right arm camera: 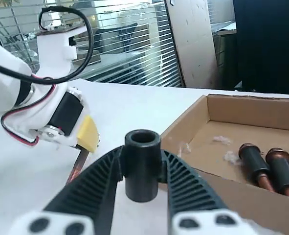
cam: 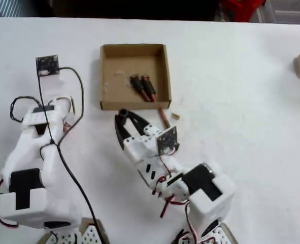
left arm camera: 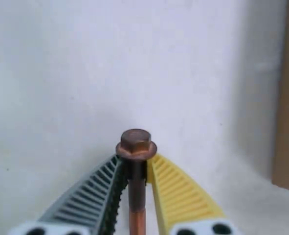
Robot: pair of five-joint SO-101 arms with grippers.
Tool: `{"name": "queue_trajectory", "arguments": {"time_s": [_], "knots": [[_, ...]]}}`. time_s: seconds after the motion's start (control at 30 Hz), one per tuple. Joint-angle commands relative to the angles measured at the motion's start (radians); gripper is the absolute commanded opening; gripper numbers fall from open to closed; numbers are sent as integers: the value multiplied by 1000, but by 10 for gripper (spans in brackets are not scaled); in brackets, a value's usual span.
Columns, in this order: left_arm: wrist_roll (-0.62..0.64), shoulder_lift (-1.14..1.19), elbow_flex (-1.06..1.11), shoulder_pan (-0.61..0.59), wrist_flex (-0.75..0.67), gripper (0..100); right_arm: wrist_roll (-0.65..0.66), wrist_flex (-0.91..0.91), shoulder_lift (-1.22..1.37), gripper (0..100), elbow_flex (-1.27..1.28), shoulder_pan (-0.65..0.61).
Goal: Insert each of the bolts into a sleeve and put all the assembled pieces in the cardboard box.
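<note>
Fingers [left arm camera: 178,191] of the left end effector [left arm camera: 136,164] are clamped on a copper bolt [left arm camera: 136,143], whose hex head pokes out past their tips. The right end effector [right arm camera: 142,159] is closed around a black sleeve [right arm camera: 142,142] with its open bore showing. In the high view it sits at the centre of the frame, just below the near wall of the cardboard box [cam: 134,104]. Two assembled pieces [cam: 142,87] lie side by side in the lower right part of the box. Another bolt [cam: 163,117] lies on the white surface [cam: 251,101] just outside the box's lower right corner, with a small tan bit [cam: 175,116] beside it.
</note>
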Motion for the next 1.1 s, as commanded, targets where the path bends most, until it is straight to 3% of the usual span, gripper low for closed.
{"name": "queue_trajectory", "arguments": {"time_s": [0.0,0.37,0.5,0.73,1.07], "knots": [[8,-8,-6,-7,-29,20,-9,-70,15,15,11,-16],[2,-16,0,35,-89,20,-9,-179,16,15,137,-18],[0,-18,101,45,-319,20,-9,-179,22,15,146,-15],[-2,-21,404,108,-957,20,-8,-179,22,15,146,-12],[0,-300,603,200,-1135,20,-8,-177,22,15,144,-12]]}}
